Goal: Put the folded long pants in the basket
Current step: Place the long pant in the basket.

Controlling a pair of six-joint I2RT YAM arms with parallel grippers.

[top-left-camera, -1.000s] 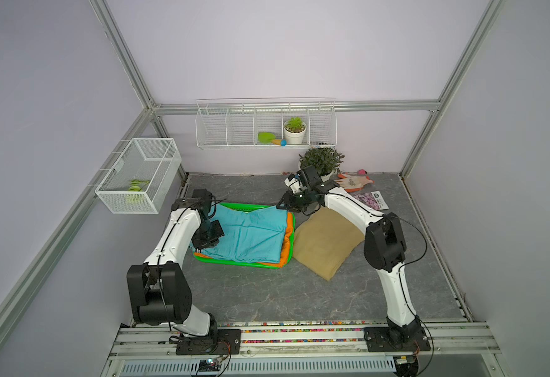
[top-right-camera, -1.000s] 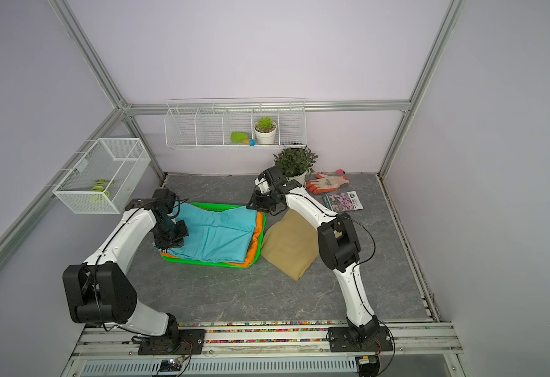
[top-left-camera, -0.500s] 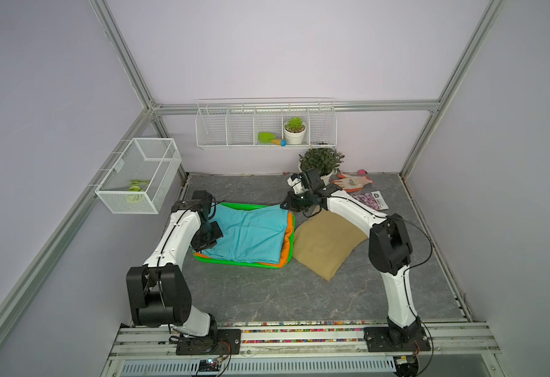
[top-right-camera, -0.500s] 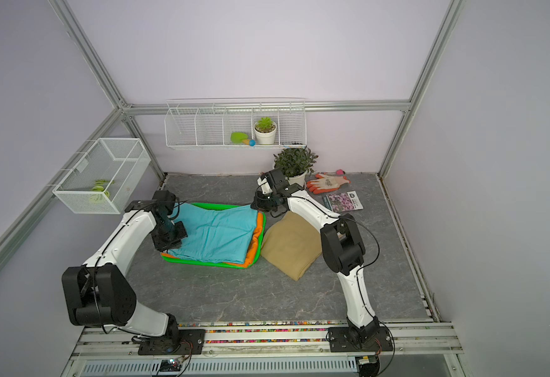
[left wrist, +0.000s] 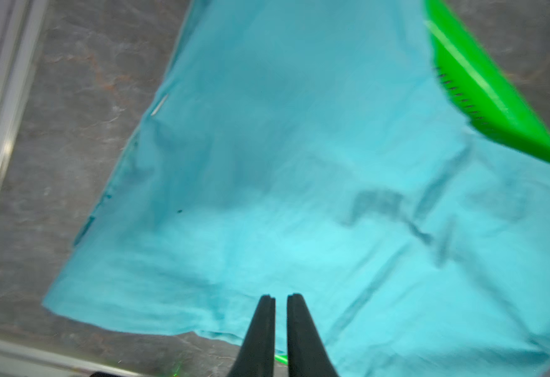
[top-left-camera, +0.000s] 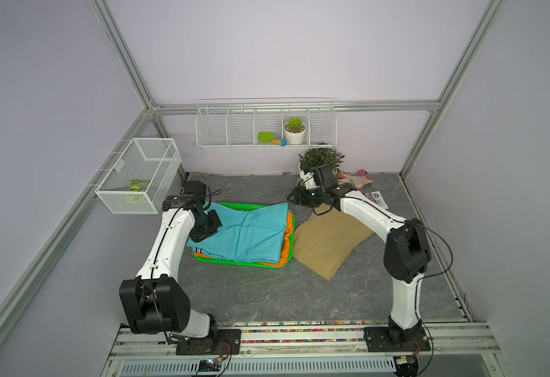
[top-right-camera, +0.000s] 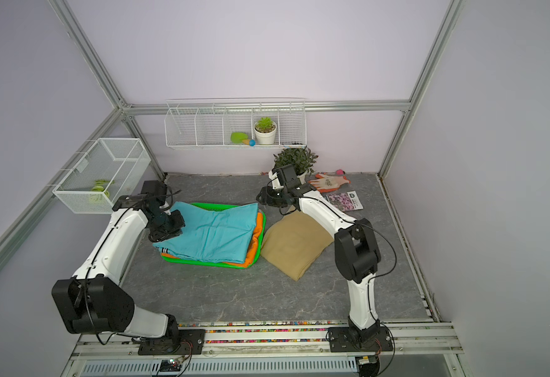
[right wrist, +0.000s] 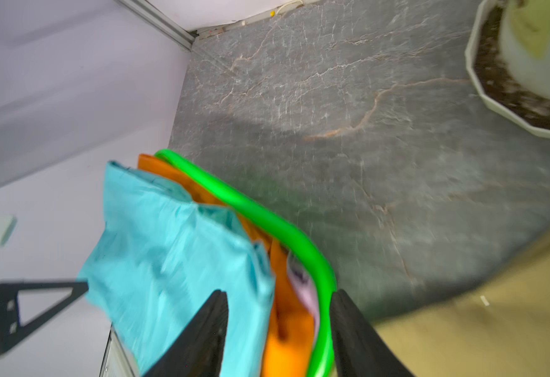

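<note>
The green basket [top-left-camera: 234, 206] [top-right-camera: 215, 205] lies left of centre on the floor. It holds a stack with the teal folded long pants [top-left-camera: 244, 233] [top-right-camera: 213, 230] [left wrist: 299, 163] on top, orange pants [top-left-camera: 287, 241] [right wrist: 286, 326] under them and a lilac edge [right wrist: 306, 290] below. The tan pants [top-left-camera: 326, 241] [top-right-camera: 295, 244] lie on the floor right of the basket. My left gripper [top-left-camera: 200, 238] [left wrist: 281, 297] hovers over the teal pants' left edge, open by a narrow slit and holding nothing. At the basket's far right corner my right gripper [top-left-camera: 292, 197] [right wrist: 278, 293] is open and empty.
A potted plant [top-left-camera: 321, 160] stands at the back wall just behind the right gripper, its saucer [right wrist: 528, 81] close by. Orange-and-white gloves [top-left-camera: 353, 181] and a printed packet [top-left-camera: 376, 199] lie right of it. A wire mesh box [top-left-camera: 140, 176] hangs left; a wire rack [top-left-camera: 265, 124] hangs on the back wall.
The right gripper's jaws have opened at the far right corner of the stack. The left gripper's jaws have parted a little. The teal pants lie free on the stack.
</note>
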